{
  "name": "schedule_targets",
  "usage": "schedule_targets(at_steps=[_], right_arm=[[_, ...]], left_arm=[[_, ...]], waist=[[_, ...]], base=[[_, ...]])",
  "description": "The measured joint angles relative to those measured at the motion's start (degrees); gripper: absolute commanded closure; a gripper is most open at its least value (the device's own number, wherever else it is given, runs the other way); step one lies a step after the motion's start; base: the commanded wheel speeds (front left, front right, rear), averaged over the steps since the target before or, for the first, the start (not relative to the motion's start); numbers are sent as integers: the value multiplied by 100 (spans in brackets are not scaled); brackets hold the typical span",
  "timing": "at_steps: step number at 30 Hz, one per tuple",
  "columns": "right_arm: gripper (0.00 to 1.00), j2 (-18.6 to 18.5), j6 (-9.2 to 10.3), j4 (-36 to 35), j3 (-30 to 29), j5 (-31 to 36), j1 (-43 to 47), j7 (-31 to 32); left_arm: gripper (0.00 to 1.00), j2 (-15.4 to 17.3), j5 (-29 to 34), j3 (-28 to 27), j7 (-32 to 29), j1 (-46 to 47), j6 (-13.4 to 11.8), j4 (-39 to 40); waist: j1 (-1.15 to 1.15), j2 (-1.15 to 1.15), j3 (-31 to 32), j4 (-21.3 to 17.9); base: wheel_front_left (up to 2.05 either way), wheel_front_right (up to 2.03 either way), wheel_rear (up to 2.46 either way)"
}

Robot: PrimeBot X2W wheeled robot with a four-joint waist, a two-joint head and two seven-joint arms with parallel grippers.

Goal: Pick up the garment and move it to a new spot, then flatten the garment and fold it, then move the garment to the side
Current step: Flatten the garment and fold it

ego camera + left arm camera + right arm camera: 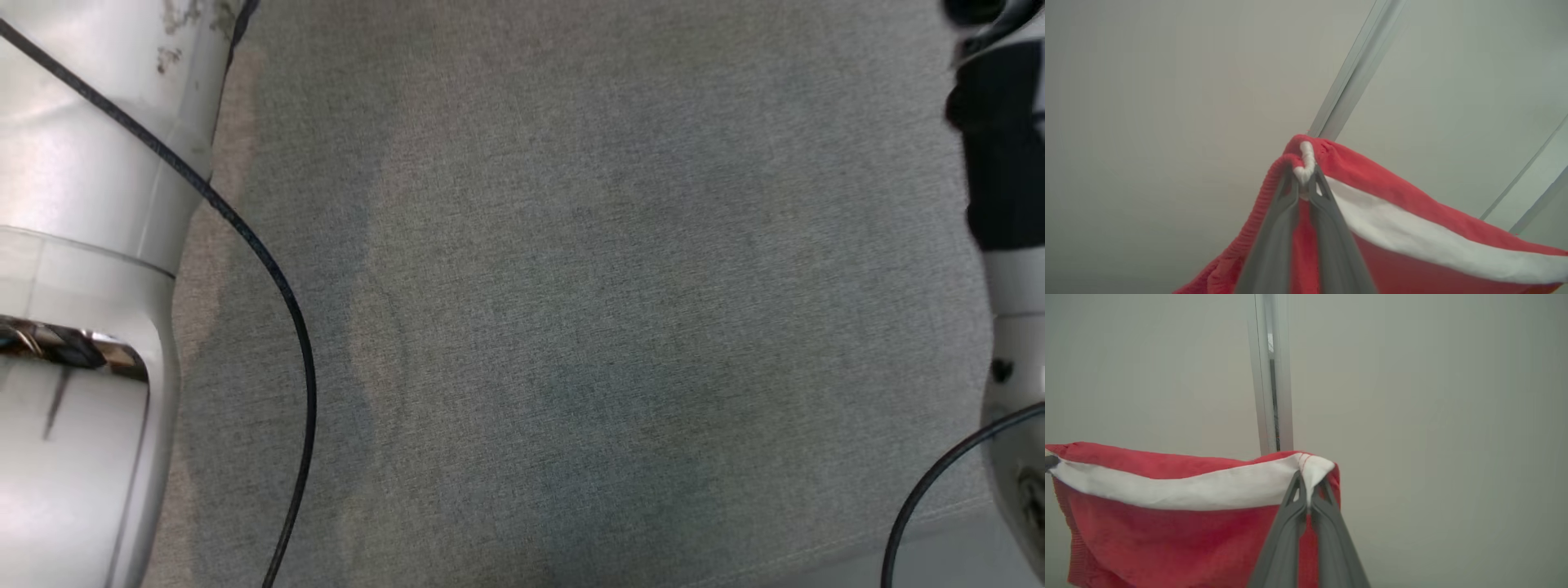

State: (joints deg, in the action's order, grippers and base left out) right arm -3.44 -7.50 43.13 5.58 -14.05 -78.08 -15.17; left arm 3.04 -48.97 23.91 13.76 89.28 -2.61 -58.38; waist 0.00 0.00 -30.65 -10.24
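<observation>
In the head view we see our pale left forearm [82, 245] filling the left edge, with a thin black cable [269, 269] curving down beside it. To its right lies the grey cloth-covered desk [612, 310], its weave plain and flat under soft shadows. At the right edge stands our right forearm [1008, 269], pale with a black section, and a second black cable [931, 482] loops below it.

In the left wrist view a ribbed red hem runs up from the lower left to our left hand [1303, 185]. Its two dark grey fingers [1274, 245] are pressed together on a bunched corner of the red knitted garment [1412, 228], where a white band [1412, 237] meets the red edge. From that corner the cloth falls away to the lower right, red on top, then white, then red again. Behind it a silver metal rail [1355, 69] slants up to the right across a pale wall.

In the right wrist view the red knitted garment [1167, 539] hangs from the left edge across to the middle, its white band [1188, 490] running along near the top. Our right hand [1310, 486] is clamped on the band's right corner, fingers closed with the cloth pinched between them. A silver upright rail [1271, 375] rises behind that corner. To the right of the hand is pale, blurred wall.
</observation>
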Motion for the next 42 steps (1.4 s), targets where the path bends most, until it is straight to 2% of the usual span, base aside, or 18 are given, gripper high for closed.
schedule_targets(at_steps=[9, 13, 22, 27, 36, 42], right_arm=[[100, 64, 0, 199, 592, -514, 845, 1], [100, 67, 0, 208, 844, -723, 1339, 1], [100, -71, 0, 492, 1467, -994, 2430, 1], [100, -187, 0, 736, 1956, -1081, 2852, 0], [100, -499, 0, 999, 2826, -1369, 3311, 1], [100, -662, 0, 1128, 3104, -1634, 3485, 1]], left_arm=[[100, -19, -196, 300, 98, -654, 328, -543], [100, -24, -425, 519, 109, -1099, 513, -550], [100, -29, -545, 1250, 114, -2398, 605, -645], [100, -30, -550, 1663, 112, -2977, 552, -694], [100, -31, -380, 2349, 105, -3765, 235, -803], [100, -29, -263, 2686, -14, -4053, 155, -925]], waist=[[0, 0, -227, 153], [0, 0, -82, 225], [0, 0, 515, 417], [0, 0, 866, 508], [0, 0, 1394, 621], [0, 0, 1718, 662]], base=[[0, 0, 0], [0, 0, 0], [0, 0, 0], [0, 0, 0], [0, 0, 0], [0, 0, 0]])
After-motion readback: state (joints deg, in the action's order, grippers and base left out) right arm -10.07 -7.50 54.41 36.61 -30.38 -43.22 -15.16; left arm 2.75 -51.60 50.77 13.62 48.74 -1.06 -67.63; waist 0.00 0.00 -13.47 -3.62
